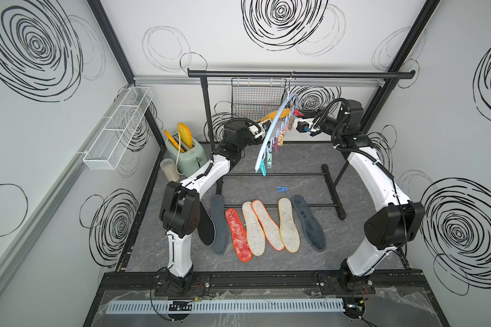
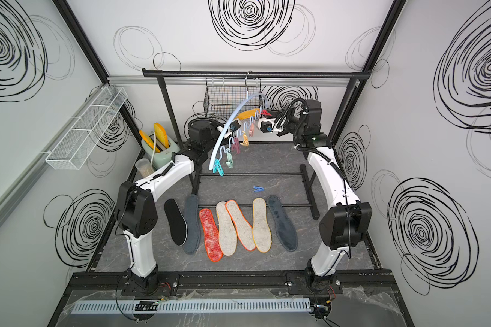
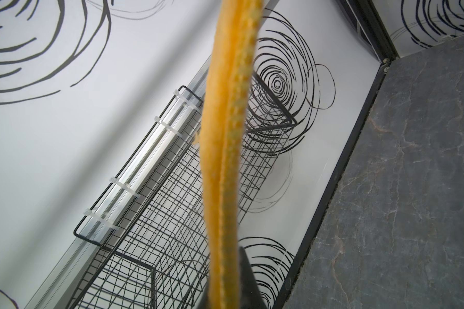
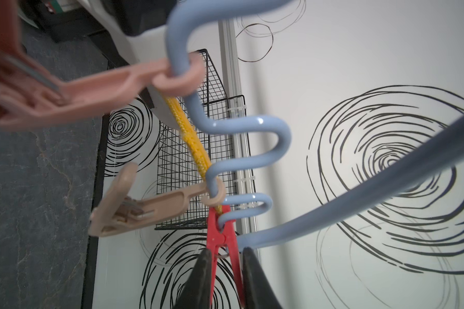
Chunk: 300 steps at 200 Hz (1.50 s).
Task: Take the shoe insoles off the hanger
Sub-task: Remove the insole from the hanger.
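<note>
We are on the last release. Seven insoles [image 1: 254, 226] already lie in a row on the desk [image 1: 352, 240], and only the yellow-rimmed insole [image 1: 274, 115] is left up on the hanger [image 4: 177, 34], which hooks over the black garment rail [image 1: 295, 74] and hangs askew between the two arms. The left hand [image 1: 264, 126] is closed narrow on this insole; its wrist view shows the yellow edge running out from between the fingers. The right hand [image 4: 226, 252] is part open around the tail of the red peg [image 4: 220, 238], a dark finger on each side, and the insole's far end meets that peg. We cannot tell whether the peg's mouth has opened yet. As we judge it, the next move calls for the right hand to squeeze the peg while the left draws the insole straight out of the peg and away from the blue loops, then carries it down to an open spot in the row. The hanger swings freely, so a slow pull suits best.
</note>
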Tool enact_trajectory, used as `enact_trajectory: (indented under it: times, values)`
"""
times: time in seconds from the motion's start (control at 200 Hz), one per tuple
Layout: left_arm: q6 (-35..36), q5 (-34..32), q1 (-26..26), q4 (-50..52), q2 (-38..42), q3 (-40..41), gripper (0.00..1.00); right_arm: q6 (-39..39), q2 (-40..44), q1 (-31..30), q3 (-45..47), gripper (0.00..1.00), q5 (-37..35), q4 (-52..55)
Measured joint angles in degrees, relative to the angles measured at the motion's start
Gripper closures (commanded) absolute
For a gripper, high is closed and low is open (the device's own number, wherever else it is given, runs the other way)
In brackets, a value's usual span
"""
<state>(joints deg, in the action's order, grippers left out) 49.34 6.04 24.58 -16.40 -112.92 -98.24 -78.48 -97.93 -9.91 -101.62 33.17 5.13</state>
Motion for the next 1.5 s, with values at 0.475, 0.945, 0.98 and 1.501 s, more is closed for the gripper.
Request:
enact_trajectory:
  times: [0.475,0.945,0.98,1.501]
  values:
    - [-0.1,0.6,-0.3,0.0,0.0,0.0,1.0,-0.8,0.0,0.0,0.3,0.51,-0.7,-1.0]
    - [0.0,2.3,-0.5,0.0,0.1,1.3,1.0,-2.3,-2.7,-0.1,0.4,0.61,-5.4,-1.9]
    - [0.0,2.4,-0.5,0.0,0.1,1.3,1.0,-2.4,-2.9,-0.2,0.4,0.63,-5.6,-2.0]
    - [-0.1,2.7,-0.6,0.0,0.5,1.3,1.0,-3.5,-0.7,-1.2,2.9,0.51,-6.1,-4.9]
